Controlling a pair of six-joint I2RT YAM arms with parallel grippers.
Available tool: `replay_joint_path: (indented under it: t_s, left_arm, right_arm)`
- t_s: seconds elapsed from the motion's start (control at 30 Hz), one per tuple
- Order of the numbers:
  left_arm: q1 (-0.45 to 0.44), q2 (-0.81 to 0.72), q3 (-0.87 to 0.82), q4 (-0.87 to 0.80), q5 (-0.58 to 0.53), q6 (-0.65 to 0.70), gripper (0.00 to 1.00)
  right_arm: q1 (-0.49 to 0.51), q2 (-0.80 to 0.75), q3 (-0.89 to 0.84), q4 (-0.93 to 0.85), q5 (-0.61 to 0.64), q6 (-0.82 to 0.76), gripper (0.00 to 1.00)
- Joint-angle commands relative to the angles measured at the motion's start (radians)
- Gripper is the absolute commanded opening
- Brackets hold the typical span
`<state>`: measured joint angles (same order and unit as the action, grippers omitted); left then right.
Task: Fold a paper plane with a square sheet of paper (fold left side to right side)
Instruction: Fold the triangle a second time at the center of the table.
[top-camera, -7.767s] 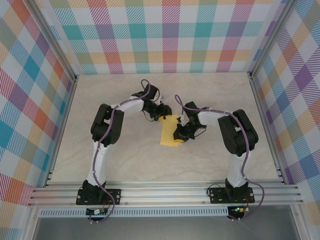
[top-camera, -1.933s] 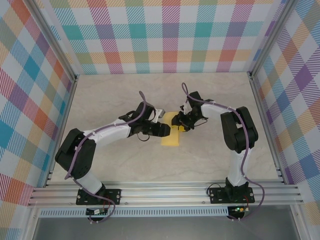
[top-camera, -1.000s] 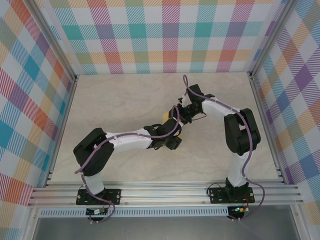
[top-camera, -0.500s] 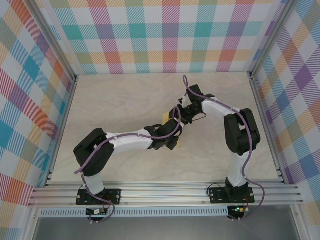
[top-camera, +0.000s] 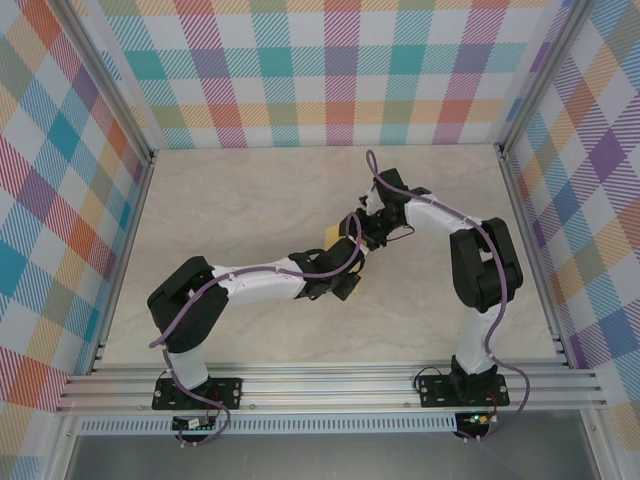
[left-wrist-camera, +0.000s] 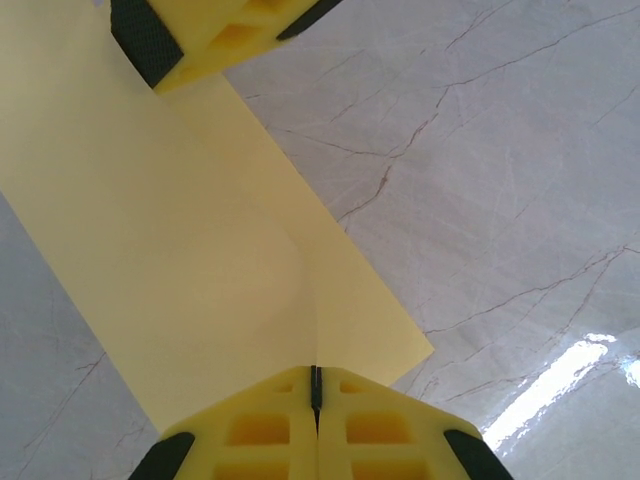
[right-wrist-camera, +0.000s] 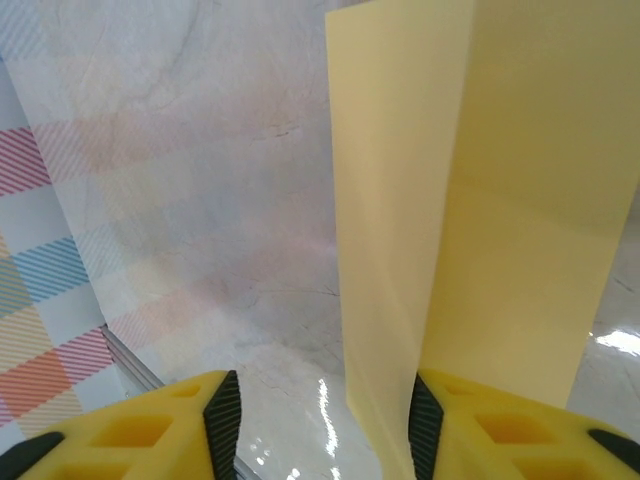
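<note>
Count first: 1 yellow sheet of paper (left-wrist-camera: 190, 250), 2 arms, 2 grippers. The sheet is folded into a long strip, doubled over, and it sits mid-table on the marble-look table (left-wrist-camera: 480, 150), between the 2 gripper tips.

The left arm (top-camera: 250, 282) is stretched low across the table from its base toward the centre, elbow out to the left. The left gripper (left-wrist-camera: 315, 392) has its 2 fingers pressed together, with just a hairline slit between them, pinching the near short end of the strip right where a faint crease line runs up.

The right arm (top-camera: 478, 265) goes up from its base, bends at the far end and doubles back toward the middle. The right gripper (right-wrist-camera: 315, 425) has its jaws parted with a clear gap. The strip's end hangs right by 1 pad, but I honestly can't tell whether that pad touches the paper. From the left wrist view, 1 of its fingers sits over the strip's far end.
</note>
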<state>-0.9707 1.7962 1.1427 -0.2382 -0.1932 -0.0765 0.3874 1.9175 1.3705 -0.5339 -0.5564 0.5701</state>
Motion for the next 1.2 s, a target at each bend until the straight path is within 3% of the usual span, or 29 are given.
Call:
replay_joint_path:
  t_s: [0.0,0.1,0.23,0.37,0.63,1.17]
  left_arm:
    - [0.008,-0.024,0.018,-0.028,0.047,-0.021,0.02]
    - [0.022,-0.024,0.017,-0.025,0.077,-0.035,0.02]
    - [0.047,-0.031,0.012,-0.022,0.112,-0.052,0.02]
    - [0.08,-0.046,-0.005,-0.007,0.165,-0.071,0.02]
    - [0.154,-0.055,-0.019,0.003,0.255,-0.094,0.02]
    - [0.242,-0.048,-0.006,-0.071,0.33,-0.054,0.04]
  right_arm:
    - [-0.027,-0.105,-0.009,-0.003,0.034,-0.012,0.56]
    - [-0.056,-0.169,-0.048,0.004,0.053,-0.01,0.63]
    - [-0.095,-0.228,-0.114,-0.008,0.067,-0.022,0.62]
    - [-0.108,-0.278,-0.208,0.009,0.047,-0.055,0.41]
    - [-0.061,-0.257,-0.397,0.152,-0.047,-0.003,0.19]
    - [0.052,-0.086,-0.396,0.173,0.022,-0.007,0.16]
